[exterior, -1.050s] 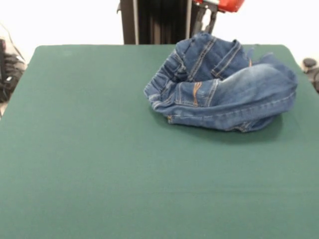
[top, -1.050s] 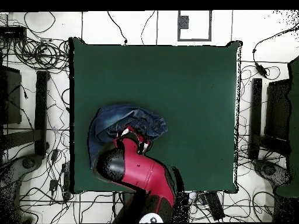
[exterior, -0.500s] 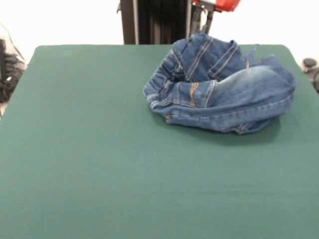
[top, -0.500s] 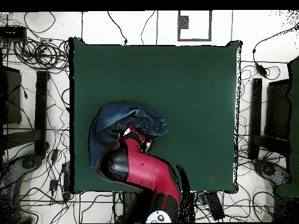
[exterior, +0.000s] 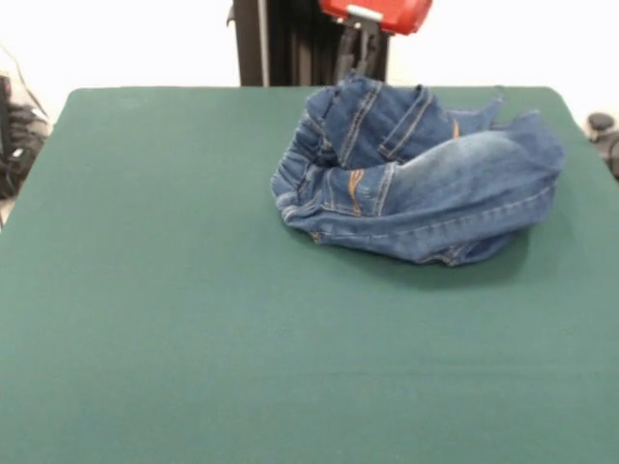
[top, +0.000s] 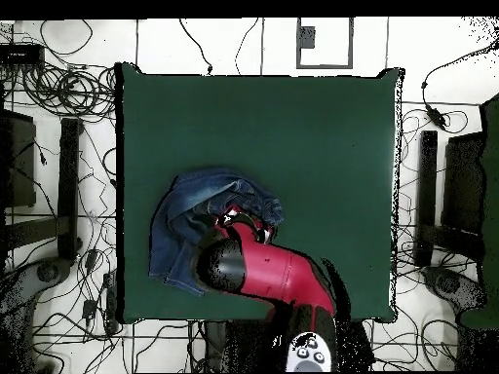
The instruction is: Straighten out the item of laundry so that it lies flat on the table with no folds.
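Note:
The item of laundry (exterior: 426, 184) is a pair of blue jeans with orange stitching, bunched in a crumpled heap at the far right of the green table (exterior: 174, 290). Its waistband end is pulled up into a peak. My gripper (exterior: 360, 70) comes down behind that peak and is shut on the cloth; its tips are hidden by the denim. From above, the jeans (top: 185, 219) lie near the table's (top: 292, 146) lower left edge. The red arm covers their right part, with the gripper (top: 244, 224) at the heap's edge.
A black pedestal column (exterior: 290, 43) rises just behind the table's far edge. Tangled cables (top: 58, 88) and black stands (top: 70, 185) ring the table on the floor. A wide stretch of green cloth (top: 322, 195) spreads away from the heap.
The arm has swung sideways, leftward in the front view, and the jeans' raised waistband end has moved with it. The heap has shifted and stretched a little the same way.

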You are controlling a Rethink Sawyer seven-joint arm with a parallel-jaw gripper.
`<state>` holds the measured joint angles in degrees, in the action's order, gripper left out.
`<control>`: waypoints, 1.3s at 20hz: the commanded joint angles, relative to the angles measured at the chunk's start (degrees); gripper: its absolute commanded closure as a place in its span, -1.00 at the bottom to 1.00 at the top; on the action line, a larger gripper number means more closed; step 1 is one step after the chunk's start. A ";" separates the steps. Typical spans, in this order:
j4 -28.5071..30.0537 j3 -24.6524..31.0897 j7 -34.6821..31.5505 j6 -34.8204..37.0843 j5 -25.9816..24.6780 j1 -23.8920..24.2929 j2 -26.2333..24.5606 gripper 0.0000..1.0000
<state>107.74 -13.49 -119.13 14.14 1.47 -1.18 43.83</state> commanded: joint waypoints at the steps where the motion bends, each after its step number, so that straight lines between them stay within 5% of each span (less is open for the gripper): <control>1: -5.36 7.06 10.34 9.09 -9.36 2.34 0.07 1.00; 8: -7.80 7.66 9.70 14.54 -15.97 2.98 1.00 1.00; 18: -7.76 11.06 6.96 16.50 -19.18 5.18 2.12 1.00; 19: -7.77 11.31 5.96 16.44 -19.71 5.25 2.20 -1.00; 26: -8.09 9.07 -5.55 18.16 -14.44 -0.54 2.00 -1.00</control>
<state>101.41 -9.35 -119.13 25.34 -15.64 2.13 46.60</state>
